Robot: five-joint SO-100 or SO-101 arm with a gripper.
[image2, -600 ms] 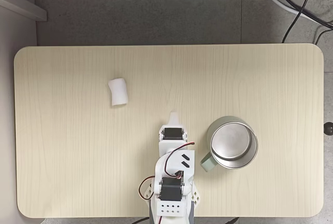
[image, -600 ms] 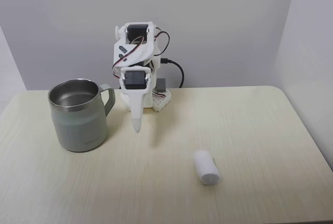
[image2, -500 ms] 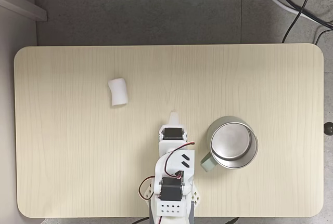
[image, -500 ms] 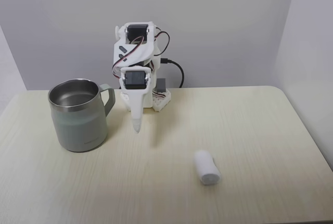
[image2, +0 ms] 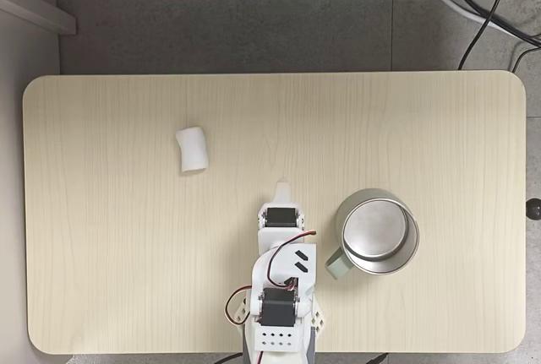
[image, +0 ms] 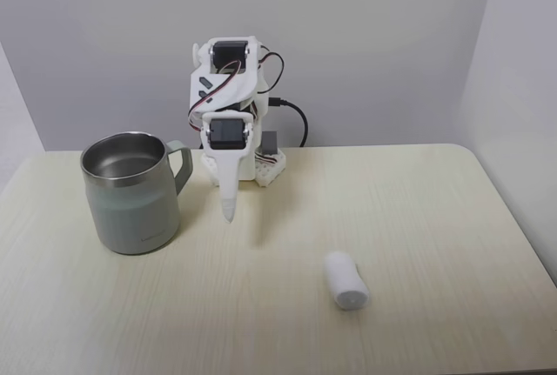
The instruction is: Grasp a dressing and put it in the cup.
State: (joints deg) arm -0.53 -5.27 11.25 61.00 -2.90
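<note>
On the pale wood-grain counter (image2: 423, 119), the dressing (image2: 192, 149) lies on its side as a small white roll, well apart from the arm and from every counter edge, with bare surface all around it. From the front fixed view the roll (image: 345, 279) sits toward the near right, closer to the front edge than to the back wall. The cup (image: 130, 192), a grey-green mug with a steel rim, stands upright at the left in that view, its handle turned toward the arm; from above, the mug (image2: 376, 233) is just beside the arm's base (image2: 279, 330), apart from it. The gripper (image: 228, 210) hangs folded in front of the arm, pointing down at the counter, its jaws pressed together to one white tip and holding nothing. From above the tip (image2: 281, 187) lies between roll and mug, nearer the mug. Cables (image2: 473, 1) run over the floor beyond the far right corner.
</note>
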